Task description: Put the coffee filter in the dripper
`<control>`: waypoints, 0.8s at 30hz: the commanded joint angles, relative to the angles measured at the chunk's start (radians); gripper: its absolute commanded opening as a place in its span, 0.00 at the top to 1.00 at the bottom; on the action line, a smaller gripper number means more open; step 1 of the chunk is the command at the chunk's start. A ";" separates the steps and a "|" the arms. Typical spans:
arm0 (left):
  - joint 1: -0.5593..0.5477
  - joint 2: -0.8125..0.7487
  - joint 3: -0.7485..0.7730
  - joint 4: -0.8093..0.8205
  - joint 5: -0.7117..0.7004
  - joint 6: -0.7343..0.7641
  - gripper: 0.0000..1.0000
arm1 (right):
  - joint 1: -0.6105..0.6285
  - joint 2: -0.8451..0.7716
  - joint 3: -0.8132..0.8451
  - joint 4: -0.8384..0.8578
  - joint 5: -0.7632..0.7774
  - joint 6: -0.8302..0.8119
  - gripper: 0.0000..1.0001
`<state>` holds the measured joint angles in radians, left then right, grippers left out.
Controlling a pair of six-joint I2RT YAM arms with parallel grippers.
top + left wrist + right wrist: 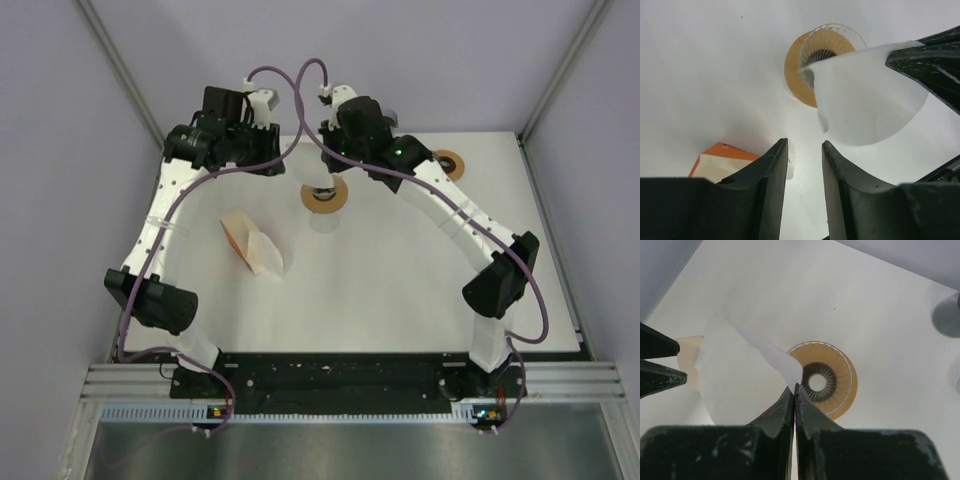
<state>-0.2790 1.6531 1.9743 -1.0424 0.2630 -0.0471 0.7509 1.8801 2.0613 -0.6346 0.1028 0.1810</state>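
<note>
- Right end effector: clenched; its fingertips pinch one edge of the white paper coffee filter; the filter hangs in the air above the white table, fanned out to the side of the fingertips.
- Filter position: just beside the clear ribbed glass dripper with an orange-brown collar, not seated in it; in the left wrist view the filter overlaps the dripper's rim; whether paper and glass touch cannot be told.
- Left end effector: released; its fingers stand apart with nothing between them; it hovers near the free side of the filter, apart from the paper.
- Dripper: upright on the far middle part of the table, below the right end effector.
- Orange and white filter pack: lies flat on the table, nearer the left arm, well apart from the dripper.
- Second orange-brown ring: rests at the far right of the table.
</note>
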 commanded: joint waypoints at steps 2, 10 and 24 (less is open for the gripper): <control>-0.017 0.056 0.138 -0.010 0.033 -0.014 0.52 | -0.053 -0.026 0.014 -0.056 -0.097 0.018 1.00; -0.017 0.070 0.156 -0.001 0.016 -0.016 0.38 | -0.151 0.016 0.031 -0.095 -0.215 0.060 1.00; -0.017 0.085 0.066 0.099 0.002 -0.079 0.25 | -0.160 0.197 0.171 -0.252 -0.201 0.015 1.00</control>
<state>-0.2955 1.7275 2.0666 -1.0164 0.2718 -0.0868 0.5880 2.0422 2.1727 -0.8455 -0.1040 0.2111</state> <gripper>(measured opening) 0.720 0.003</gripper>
